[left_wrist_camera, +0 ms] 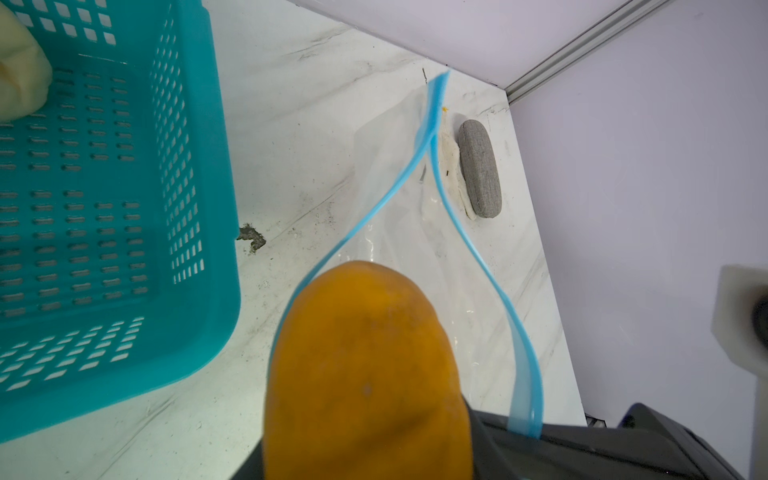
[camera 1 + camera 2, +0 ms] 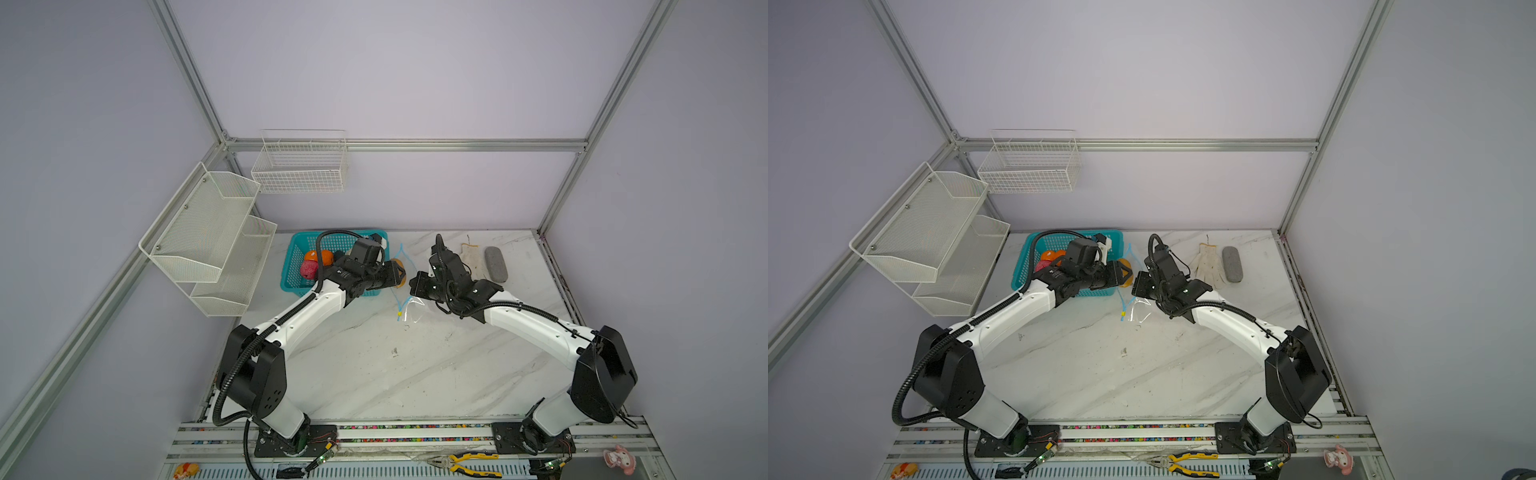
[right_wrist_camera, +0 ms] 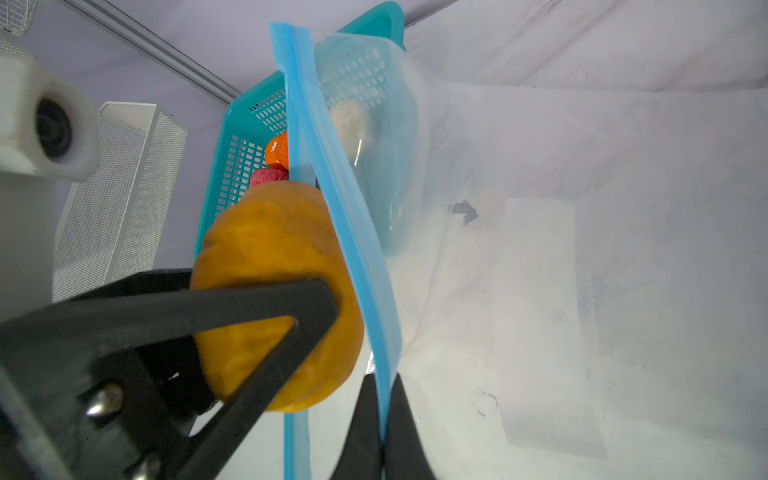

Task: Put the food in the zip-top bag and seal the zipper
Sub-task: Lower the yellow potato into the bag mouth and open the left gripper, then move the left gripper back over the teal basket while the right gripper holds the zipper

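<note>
My left gripper [image 2: 397, 275] is shut on a yellow-orange piece of food [image 1: 365, 374], its black finger [image 3: 249, 307] lying across it. The fruit sits at the mouth of the clear zip-top bag [image 2: 411, 309], between the two light-blue zipper strips [image 1: 478, 249]. My right gripper [image 3: 384, 384] is shut on one zipper strip [image 3: 332, 166] and holds that lip up. A small yellow slider [image 2: 400, 314] hangs at the strip's near end. An orange ball [image 2: 323, 256], a pink one [image 2: 308, 270] and a cream one [image 1: 20, 83] lie in the teal basket [image 2: 291, 286].
The teal basket [image 2: 1021, 274] stands just left of the bag. A white glove [image 2: 1208, 264] and a grey case [image 2: 1232, 264] lie at the back right. White mesh shelves [image 2: 208, 232] hang on the left wall, a wire basket [image 2: 301, 166] on the back wall.
</note>
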Controlling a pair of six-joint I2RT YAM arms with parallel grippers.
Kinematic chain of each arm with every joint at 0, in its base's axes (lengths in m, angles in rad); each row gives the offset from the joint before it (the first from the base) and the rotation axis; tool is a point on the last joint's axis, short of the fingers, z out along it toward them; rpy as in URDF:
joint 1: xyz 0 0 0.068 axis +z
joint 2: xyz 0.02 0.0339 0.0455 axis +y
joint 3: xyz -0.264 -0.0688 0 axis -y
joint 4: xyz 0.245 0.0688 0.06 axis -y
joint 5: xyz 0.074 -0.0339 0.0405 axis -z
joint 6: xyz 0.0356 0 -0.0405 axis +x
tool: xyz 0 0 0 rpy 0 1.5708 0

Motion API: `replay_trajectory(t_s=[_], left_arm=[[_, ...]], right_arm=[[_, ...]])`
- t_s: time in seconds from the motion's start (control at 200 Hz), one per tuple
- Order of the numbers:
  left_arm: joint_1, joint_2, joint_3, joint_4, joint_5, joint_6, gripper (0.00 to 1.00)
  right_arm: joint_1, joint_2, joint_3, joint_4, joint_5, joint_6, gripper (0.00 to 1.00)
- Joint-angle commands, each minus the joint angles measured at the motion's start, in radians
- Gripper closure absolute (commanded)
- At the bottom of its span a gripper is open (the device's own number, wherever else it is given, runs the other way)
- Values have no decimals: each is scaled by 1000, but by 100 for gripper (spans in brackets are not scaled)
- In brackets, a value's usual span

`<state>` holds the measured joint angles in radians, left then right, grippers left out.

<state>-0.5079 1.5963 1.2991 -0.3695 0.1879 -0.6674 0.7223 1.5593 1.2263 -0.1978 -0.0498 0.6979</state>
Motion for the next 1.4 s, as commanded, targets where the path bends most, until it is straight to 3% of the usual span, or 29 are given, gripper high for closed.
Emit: replay_trajectory(t_s=[0.0, 0.27, 0.615, 1.065, 1.395], left_arm=[[-12, 17, -6, -1, -20, 32, 58], [-23, 42, -1, 4, 3, 24, 56], [-25, 27, -12, 13, -12, 41, 34], [-27, -22, -25, 15, -28, 49, 33], [-27, -144, -70, 17, -68, 47, 32]], right_arm=[[-6, -13, 24, 20, 2, -1, 100], [-6, -9, 26, 14, 10, 4, 100], [-6, -15, 12, 15, 13, 11, 100], [-7, -8, 22, -41, 42, 18, 100], [-7, -74, -2, -185, 140, 45, 100]])
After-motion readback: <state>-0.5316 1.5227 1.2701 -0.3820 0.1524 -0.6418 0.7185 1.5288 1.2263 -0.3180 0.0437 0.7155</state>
